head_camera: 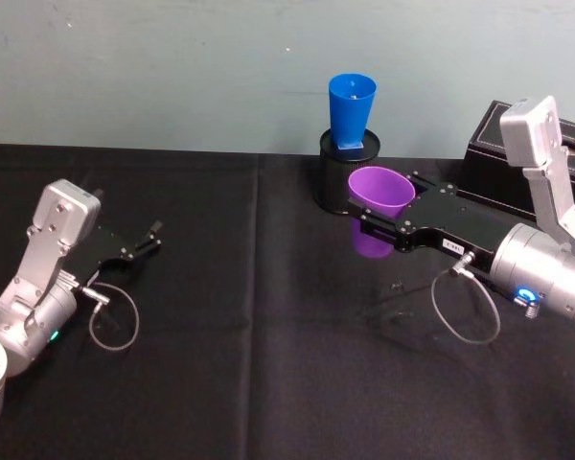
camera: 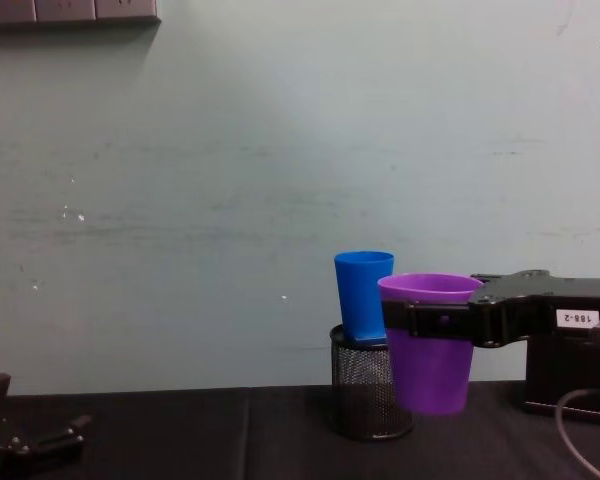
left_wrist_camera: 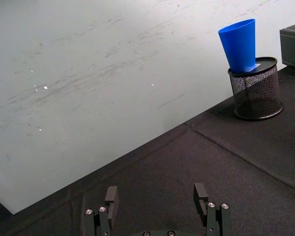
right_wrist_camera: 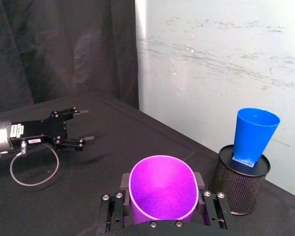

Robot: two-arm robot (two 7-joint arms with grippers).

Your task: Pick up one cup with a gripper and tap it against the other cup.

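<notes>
Purple cup [head_camera: 380, 192] held upright just beside the blue cup [head_camera: 351, 110]

The purple cup sits clamped below its rim between the flat fingers of the right gripper [head_camera: 388, 204], apparently lifted off the black cloth [head_camera: 268, 364], and whether it touches the mesh cylinder [head_camera: 340, 182] is hard to judge. The blue cup stands slightly tilted on top of that cylinder. The right arm reaches in level from the right, past a black box [head_camera: 484, 158], its wrist bent upward behind. The left gripper [head_camera: 146, 240] lies low at the far left, fingers spread and holding nothing
</notes>
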